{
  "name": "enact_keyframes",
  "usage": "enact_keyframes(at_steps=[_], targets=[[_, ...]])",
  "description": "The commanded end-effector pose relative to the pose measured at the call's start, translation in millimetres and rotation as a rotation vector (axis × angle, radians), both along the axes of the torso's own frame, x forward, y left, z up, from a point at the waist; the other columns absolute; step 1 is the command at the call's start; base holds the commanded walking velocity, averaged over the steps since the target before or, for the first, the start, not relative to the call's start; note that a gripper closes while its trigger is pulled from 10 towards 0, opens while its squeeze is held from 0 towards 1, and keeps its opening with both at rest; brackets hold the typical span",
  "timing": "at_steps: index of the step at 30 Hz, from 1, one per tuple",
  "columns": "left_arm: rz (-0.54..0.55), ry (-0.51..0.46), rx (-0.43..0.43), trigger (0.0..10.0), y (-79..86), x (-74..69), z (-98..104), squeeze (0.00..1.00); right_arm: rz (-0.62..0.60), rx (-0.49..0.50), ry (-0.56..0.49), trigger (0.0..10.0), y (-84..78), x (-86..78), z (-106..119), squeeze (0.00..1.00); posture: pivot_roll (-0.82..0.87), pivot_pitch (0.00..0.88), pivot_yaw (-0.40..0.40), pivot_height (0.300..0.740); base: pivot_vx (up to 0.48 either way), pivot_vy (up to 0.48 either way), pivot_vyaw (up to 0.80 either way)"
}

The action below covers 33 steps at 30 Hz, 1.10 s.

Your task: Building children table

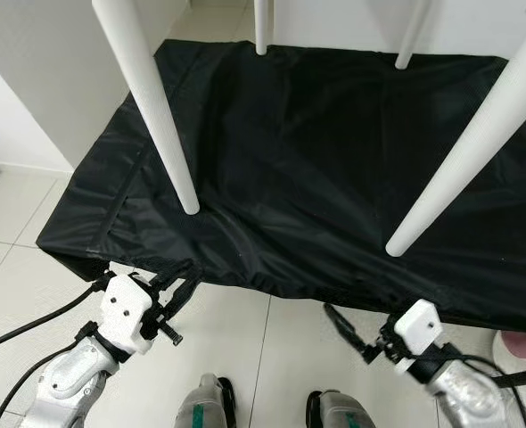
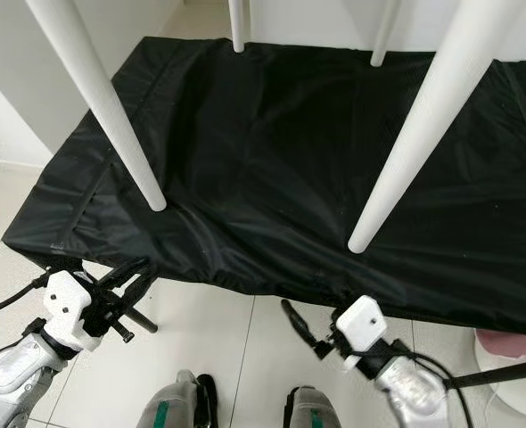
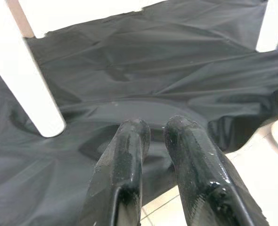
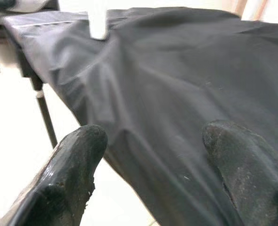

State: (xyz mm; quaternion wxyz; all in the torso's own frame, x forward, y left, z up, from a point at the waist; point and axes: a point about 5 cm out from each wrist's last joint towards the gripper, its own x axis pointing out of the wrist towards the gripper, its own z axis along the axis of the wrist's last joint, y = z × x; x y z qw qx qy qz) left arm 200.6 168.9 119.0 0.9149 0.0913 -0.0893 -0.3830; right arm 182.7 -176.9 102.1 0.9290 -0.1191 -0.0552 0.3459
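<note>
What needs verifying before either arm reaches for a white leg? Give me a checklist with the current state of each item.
1. Left tool free of any load: ok, its fingers are nearly together with nothing between them.
2. Right tool open and free of any load: ok, its fingers are spread wide.
3. Both tools short of the black cover: not ok, fingertips reach over its near edge.
4. Four white legs standing on the cover: ok, two near, two far.
5. Legs firmly fixed in the tabletop: cannot tell, the joints are out of frame.
6. Cover lying flat: not ok, it is wrinkled around the near legs.
</note>
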Motion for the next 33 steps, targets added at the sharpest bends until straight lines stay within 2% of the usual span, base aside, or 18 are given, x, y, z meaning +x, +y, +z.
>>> enact_keyframes(at_steps=[1,2,4,5,8,10,12,15,18,22,25,27,29,33], targets=[[-0.105,0.034,0.047,10.0,-5.0,-3.9,-6.8,0.0,0.167,-0.011,0.126,10.0,1.9,-5.6,-7.2,0.0,0.07,0.11,0.004,0.74,0.0,0.0,0.0],[-0.105,0.034,0.047,10.0,-5.0,-3.9,-6.8,0.0,0.167,-0.011,0.126,10.0,1.9,-5.6,-7.2,0.0,0.07,0.11,0.004,0.74,0.0,0.0,0.0],[-0.135,0.053,0.057,10.0,-6.5,-3.1,-11.7,0.0,0.297,-0.056,0.216,10.0,0.1,-9.5,-14.5,0.0,0.07,0.097,-0.002,0.74,0.0,0.0,0.0],[-0.135,0.053,0.057,10.0,-6.5,-3.1,-11.7,0.0,0.297,-0.056,0.216,10.0,0.1,-9.5,-14.5,0.0,0.07,0.097,-0.002,0.74,0.0,0.0,0.0],[-0.164,0.104,0.079,10.0,-7.2,2.5,-23.6,0.0,0.464,-0.19,0.376,10.0,-11.4,-13.4,-40.3,0.0,0.06,0.07,0.001,0.74,0.0,0.0,0.0],[-0.17,0.118,0.081,10.0,-7.6,3.6,-25.4,0.0,0.481,-0.205,0.399,10.0,-13.5,-13.5,-43.8,0.0,0.06,0.07,0.001,0.74,0.0,0.0,0.0],[-0.186,0.131,0.119,10.0,-4.7,8.3,-38.4,0.0,0.466,-0.245,0.478,10.0,-22.8,-4.6,-60.0,0.0,0.05,0.052,-0.001,0.74,0.0,0.0,0.0],[-0.204,0.175,0.146,10.0,-2.3,10.3,-50.2,0.0,0.439,-0.258,0.521,10.0,-29.2,2.1,-69.4,0.0,0.05,0.045,0.001,0.74,0.0,0.0,0.0],[-0.187,0.281,0.223,10.0,5.7,15.0,-77.0,0.0,0.302,-0.245,0.602,10.0,-44.1,15.8,-87.5,0.0,0.04,0.034,0.003,0.74,0.0,0.0,0.0],[-0.138,0.344,0.264,10.0,17.3,17.3,-93.2,0.0,0.129,-0.166,0.624,10.0,-54.2,26.5,-96.7,0.0,0.05,0.03,0.007,0.74,0.0,0.0,0.0],[-0.102,0.393,0.293,10.0,25.9,16.6,-105.8,0.0,-0.005,-0.158,0.653,10.0,-61.5,24.1,-111.9,0.0,0.05,0.032,0.01,0.74,0.0,0.0,0.0],[-0.095,0.421,0.296,10.0,27.2,17.1,-111.5,0.0,-0.015,-0.155,0.69,10.0,-60.2,18.4,-120.0,0.0,0.05,0.034,0.015,0.74,0.0,0.0,0.0],[-0.057,0.465,0.321,10.0,26.1,18.8,-122.8,0.0,-0.009,-0.206,0.747,10.0,-55.8,6.5,-134.1,0.0,0.05,0.035,0.015,0.74,0.0,0.0,0.0],[-0.042,0.489,0.344,10.0,23.4,18.6,-129.6,0.0,0.006,-0.232,0.789,10.0,-53.1,-0.9,-141.5,0.0,0.05,0.038,0.015,0.74,0.0,0.0,0.0]])
